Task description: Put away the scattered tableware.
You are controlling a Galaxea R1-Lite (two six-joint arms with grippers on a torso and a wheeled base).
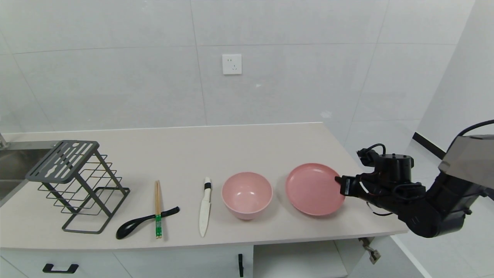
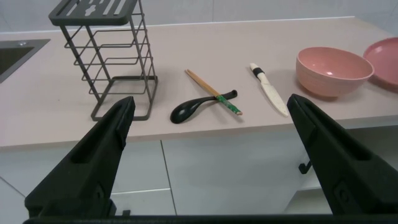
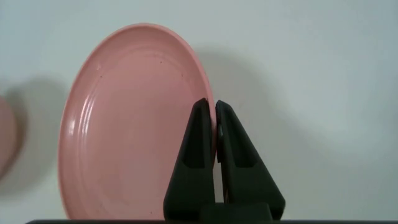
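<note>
Head view: my right gripper (image 1: 339, 181) pinches the plate (image 1: 311, 190) rim, far from the rack (image 1: 63, 160); my left gripper (image 2: 211, 102) is wide open; nothing is put away yet

Left tool (image 2: 209, 101) spread wide, short of the tabletop (image 2: 205, 56); beyond it, rack (image 2: 115, 56), spoon (image 2: 193, 109) under chopsticks (image 2: 211, 92), knife (image 2: 268, 90), bowl (image 2: 333, 71), then plate (image 2: 385, 56).

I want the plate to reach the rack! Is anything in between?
Yes. The bowl, knife, chopsticks and spoon lie on the counter between the plate and the rack. Carried high, the plate would likely pass over them.
</note>
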